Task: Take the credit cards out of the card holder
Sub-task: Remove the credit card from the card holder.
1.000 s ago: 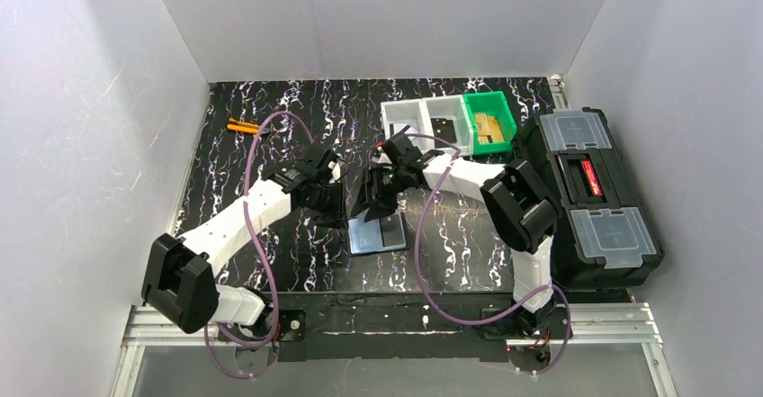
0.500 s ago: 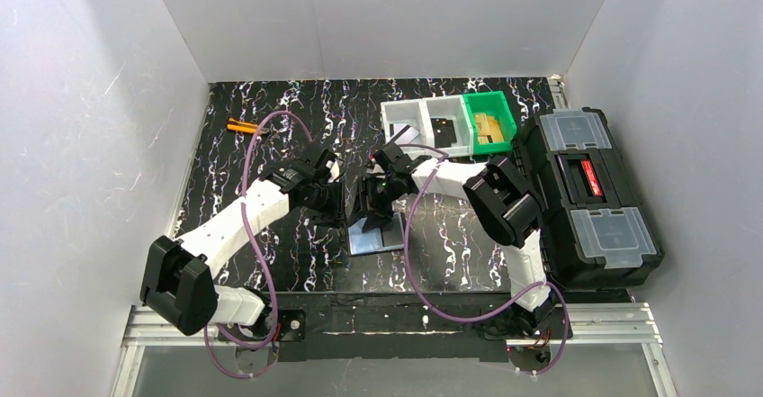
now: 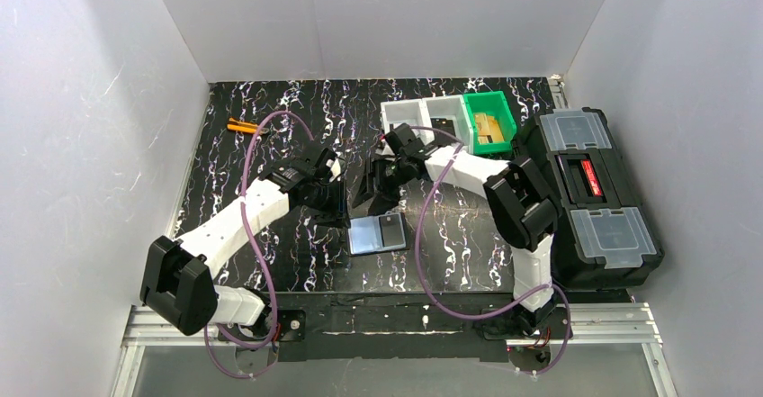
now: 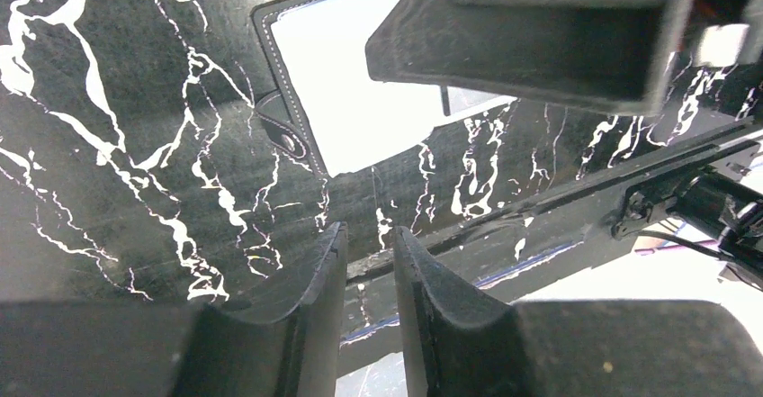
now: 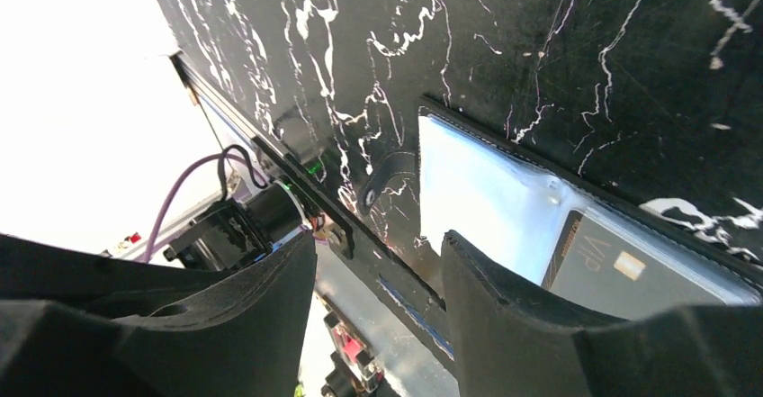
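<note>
One card visible, tucked in the 3 o'clock half of the card holder. Holder lies open and flat on the worktop, long axis 9 to 3 o'clock. Nearer: the right end effector, holder at its 6 o'clock; fingers well apart, empty. At holder's 10 o'clock, the left end effector: narrow gap, holding nothing.

I've got the left arm on screen now: white shells, chunky black joint housings at the bends. Same build on the right arm, with white links and black blocks. A purple cable loops off each one. On the wrist feeds, the left hand and the right hand both show thick matte black fingers with curved tips.
</note>
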You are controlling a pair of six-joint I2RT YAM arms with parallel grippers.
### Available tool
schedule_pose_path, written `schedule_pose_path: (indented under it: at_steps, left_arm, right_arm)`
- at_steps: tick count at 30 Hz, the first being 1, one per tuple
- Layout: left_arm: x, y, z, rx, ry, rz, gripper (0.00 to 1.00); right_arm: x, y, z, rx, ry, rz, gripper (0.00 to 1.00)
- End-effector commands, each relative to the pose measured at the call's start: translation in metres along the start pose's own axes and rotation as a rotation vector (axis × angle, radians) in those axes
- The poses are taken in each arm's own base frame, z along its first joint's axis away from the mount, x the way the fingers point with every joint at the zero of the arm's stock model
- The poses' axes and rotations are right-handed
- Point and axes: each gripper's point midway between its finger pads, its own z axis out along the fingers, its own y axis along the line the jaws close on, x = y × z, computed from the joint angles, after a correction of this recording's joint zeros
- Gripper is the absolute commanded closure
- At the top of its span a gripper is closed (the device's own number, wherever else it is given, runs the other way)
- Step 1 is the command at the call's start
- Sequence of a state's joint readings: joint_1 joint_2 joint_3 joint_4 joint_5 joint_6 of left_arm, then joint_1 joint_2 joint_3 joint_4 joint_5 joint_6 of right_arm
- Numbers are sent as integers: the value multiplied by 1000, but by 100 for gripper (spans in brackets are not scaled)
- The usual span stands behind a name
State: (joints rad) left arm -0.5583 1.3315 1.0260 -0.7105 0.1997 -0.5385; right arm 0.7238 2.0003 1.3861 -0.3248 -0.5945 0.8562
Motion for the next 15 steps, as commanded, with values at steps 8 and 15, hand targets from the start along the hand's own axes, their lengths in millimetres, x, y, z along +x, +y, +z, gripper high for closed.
schedule_pose_path:
  at_steps: [8, 15]
  left_arm:
    - [-17, -29, -3, 114, -3, -29, 73]
    - [-26, -47, 14, 186, 28, -71, 72]
  right_arm:
    - [-5, -1, -46, -6, -111, -13, 39]
    - [-3, -28, -76, 44, -174, 23, 39]
